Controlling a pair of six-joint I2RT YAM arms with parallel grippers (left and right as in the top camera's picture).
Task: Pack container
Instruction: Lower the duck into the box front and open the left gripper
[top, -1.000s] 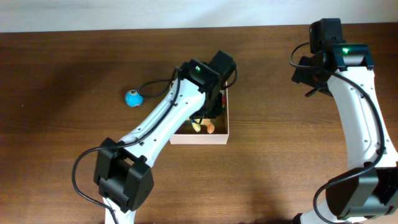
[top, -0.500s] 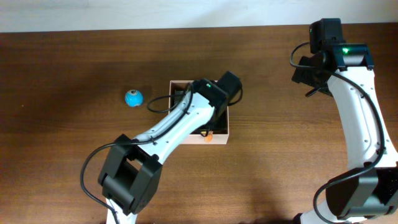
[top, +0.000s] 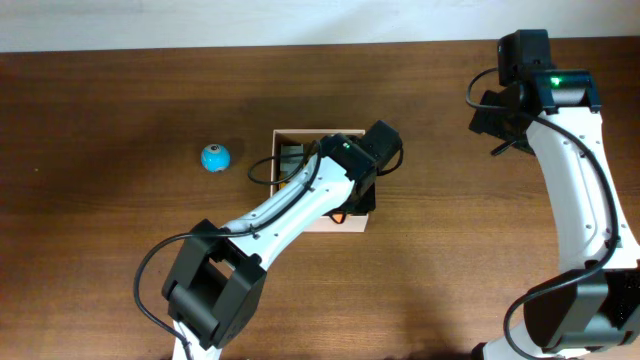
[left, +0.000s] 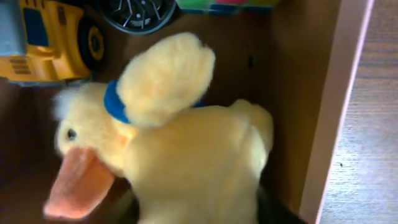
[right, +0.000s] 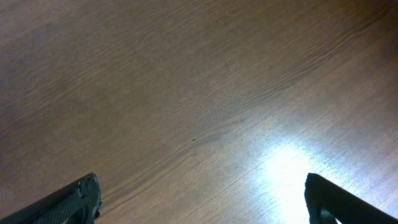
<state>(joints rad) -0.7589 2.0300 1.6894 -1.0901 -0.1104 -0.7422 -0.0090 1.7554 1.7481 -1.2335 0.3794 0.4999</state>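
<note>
One container (top: 295, 133): square white-walled box, tan inside, mid-table (top: 100, 250), under the left arm (top: 300, 200).
Contents: plush yellow duck (left: 186, 162) with blue collar, near the side wall; yellow toy truck (left: 43, 43); black wheel (left: 140, 12).
Outside: blue ball (top: 215, 157) on the wood, apart from the container.
Overhead view: arm hides most contents.
Left wrist view: duck and truck close up.
Left claw: fingers not made out; grip cannot be told.
Right claw (right: 202, 198): spread wide, empty, over bare wood.
</note>
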